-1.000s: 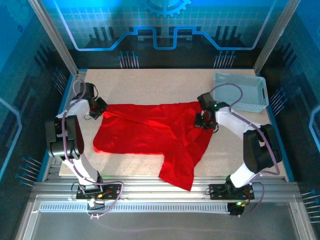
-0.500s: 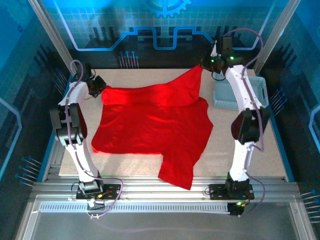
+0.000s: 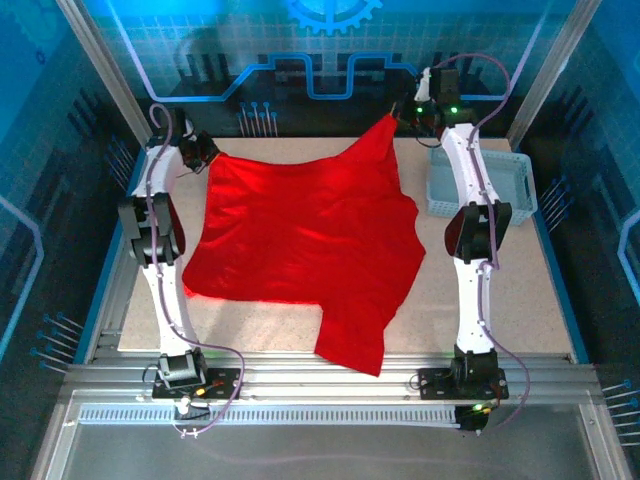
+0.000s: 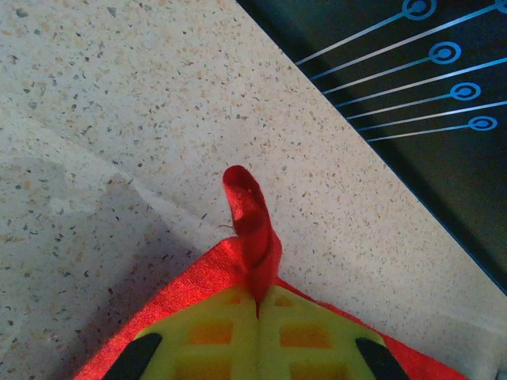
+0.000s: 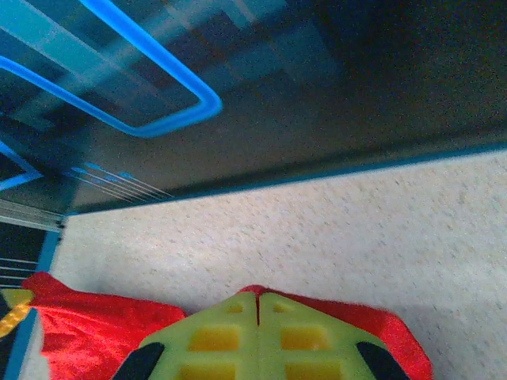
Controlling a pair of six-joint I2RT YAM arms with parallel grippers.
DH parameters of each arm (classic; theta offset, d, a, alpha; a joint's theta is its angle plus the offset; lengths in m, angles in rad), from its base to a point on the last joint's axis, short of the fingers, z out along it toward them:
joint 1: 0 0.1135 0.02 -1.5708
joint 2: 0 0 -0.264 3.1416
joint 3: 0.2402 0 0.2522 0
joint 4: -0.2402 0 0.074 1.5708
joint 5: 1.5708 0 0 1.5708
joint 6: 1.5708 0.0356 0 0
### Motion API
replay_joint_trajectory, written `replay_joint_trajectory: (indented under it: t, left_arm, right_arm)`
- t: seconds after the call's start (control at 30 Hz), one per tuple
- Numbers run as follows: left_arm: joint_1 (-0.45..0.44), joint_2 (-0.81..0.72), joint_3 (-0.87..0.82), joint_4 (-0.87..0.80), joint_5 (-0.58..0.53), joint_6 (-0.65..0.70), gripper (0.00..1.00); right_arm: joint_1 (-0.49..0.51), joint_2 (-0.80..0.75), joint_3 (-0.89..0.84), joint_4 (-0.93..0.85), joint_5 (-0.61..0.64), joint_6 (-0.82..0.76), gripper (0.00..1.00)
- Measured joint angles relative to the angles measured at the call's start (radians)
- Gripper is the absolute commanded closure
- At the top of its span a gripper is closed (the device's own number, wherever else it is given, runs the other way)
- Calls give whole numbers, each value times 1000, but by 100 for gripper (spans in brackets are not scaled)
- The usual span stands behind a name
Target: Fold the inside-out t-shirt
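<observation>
Two white arms on show, left arm (image 3: 157, 200) and right arm (image 3: 478, 180), with black housings at the joints. Lilac cables (image 3: 155, 125) loop back from each wrist. Green lights (image 3: 452, 108) glow just behind the right gripper (image 3: 402, 113). The fingers (image 4: 214, 332) are yellow-green, moulded with square recesses.

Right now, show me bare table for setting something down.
Free: the table right of the t-shirt, nearer than the basket; also the near-left strip below the cloth. Crowded: the centre under cloth, the far-right corner.

No readable text, label, brand or number in sight.
</observation>
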Motion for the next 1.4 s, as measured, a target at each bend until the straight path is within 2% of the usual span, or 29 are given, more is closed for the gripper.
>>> replay_joint_trajectory:
  t: [0.2, 0.37, 0.5, 0.67, 0.83, 1.03, 1.13, 1.2, 1.27, 1.4]
  left_arm:
    - [22, -7, -64, 46, 16, -8, 100]
    - [56, -29, -183, 70, 35, -10, 100]
    - [80, -47, -223, 79, 65, -8, 100]
    - [85, -106, -299, 120, 98, -5, 100]
    - [84, -183, -413, 157, 103, -2, 100]
    - [85, -271, -552, 184, 73, -2, 100]
    - [85, -296, -605, 191, 55, -6, 93]
    - [85, -298, -628, 196, 45, -8, 85]
    - [85, -298, -649, 187, 20, -16, 75]
    - [91, -303, -661, 135, -52, -36, 52]
  right_arm:
    - [-2, 2, 54, 39, -29, 32, 100]
    - [10, -31, 11, -54, 26, 48, 100]
    - [45, -238, -324, -73, 98, 74, 100]
    - [121, -612, -831, -14, 174, 131, 100]
    - [143, -905, -1203, 52, 217, 196, 100]
    - [182, -1095, -1542, 89, 262, 272, 100]
    - [238, -1121, -1656, 100, 279, 309, 99]
    - [265, -1122, -1715, 114, 285, 331, 89]
    - [283, -1120, -1754, 117, 297, 348, 71]
    - [312, -1118, -1755, 106, 352, 365, 46]
